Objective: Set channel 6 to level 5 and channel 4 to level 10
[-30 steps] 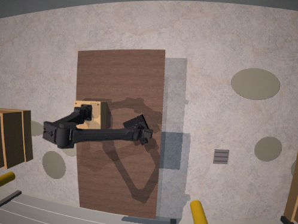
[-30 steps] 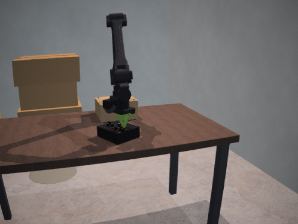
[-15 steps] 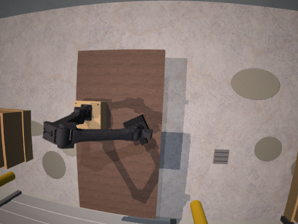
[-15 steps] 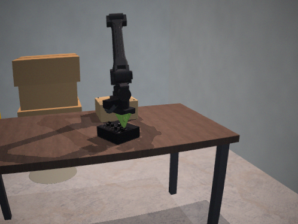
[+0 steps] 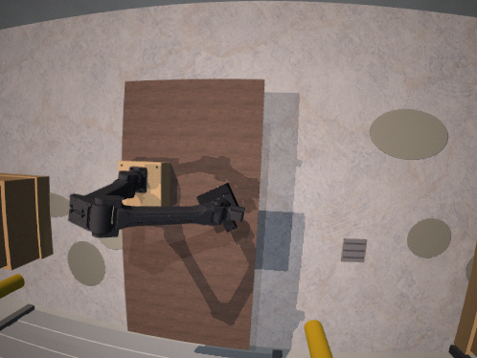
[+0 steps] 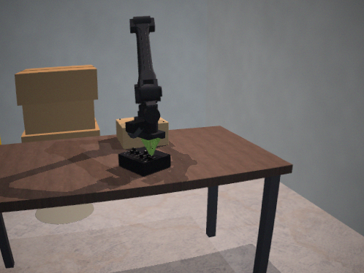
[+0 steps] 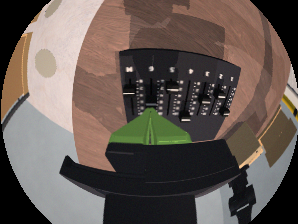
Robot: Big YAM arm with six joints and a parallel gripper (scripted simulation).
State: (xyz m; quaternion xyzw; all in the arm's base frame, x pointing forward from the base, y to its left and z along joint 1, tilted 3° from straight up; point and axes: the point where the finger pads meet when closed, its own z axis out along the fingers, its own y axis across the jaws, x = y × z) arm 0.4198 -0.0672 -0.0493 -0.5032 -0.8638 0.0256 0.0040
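Observation:
The black lighting desk stands on its feet on the brown table, partly hidden under the arm in the overhead view. In the wrist view the desk shows a row of several faders with white-lined caps at different heights. My gripper has green fingers that are shut, with nothing between them. The tip points down at the top of the desk, by the second fader from the left in that view. In the side view the green fingertip sits just above the desk's top. I cannot tell whether it touches a cap.
The arm's tan base block stands on the table behind the desk. Stacked cardboard boxes stand beyond the table's far left. The table's right edge is close to the desk.

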